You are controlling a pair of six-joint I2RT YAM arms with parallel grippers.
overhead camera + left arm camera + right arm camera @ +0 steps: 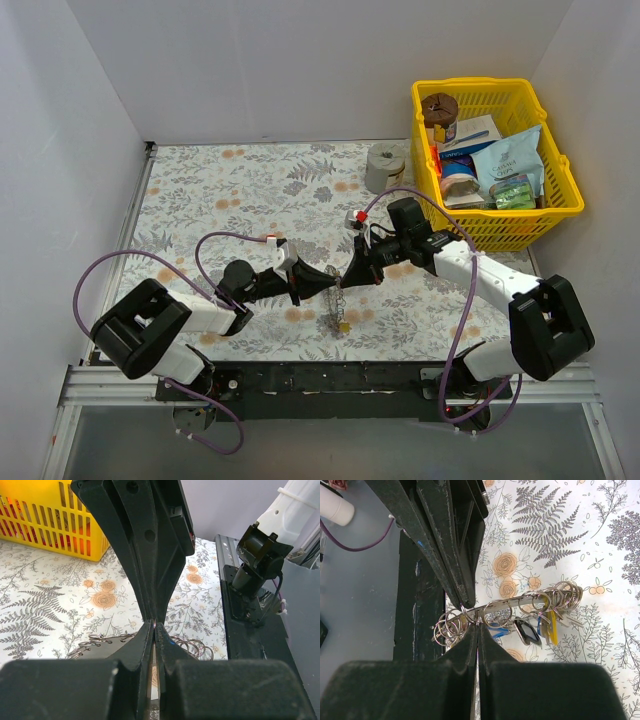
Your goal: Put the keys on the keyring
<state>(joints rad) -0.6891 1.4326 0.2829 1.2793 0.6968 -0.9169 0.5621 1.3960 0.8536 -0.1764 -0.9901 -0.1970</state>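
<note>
- Pinching the keyring point(520, 601), your right gripper point(477, 627) is pressed together on its edge.
- Your left gripper point(154, 627) clamps the same ring, tip to tip opposite.
- Just beside those tips, the keys point(551, 625) hang from it.

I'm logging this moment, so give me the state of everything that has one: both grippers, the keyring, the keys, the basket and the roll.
left gripper: jaws shut on the keyring.
right gripper: jaws shut on the keyring, facing the left gripper.
keyring: pinched between both grippers.
blue key: hanging from the keyring.
yellow key: hanging from the keyring.
yellow basket: upright, filled with packets.
grey roll: standing on end.
</note>
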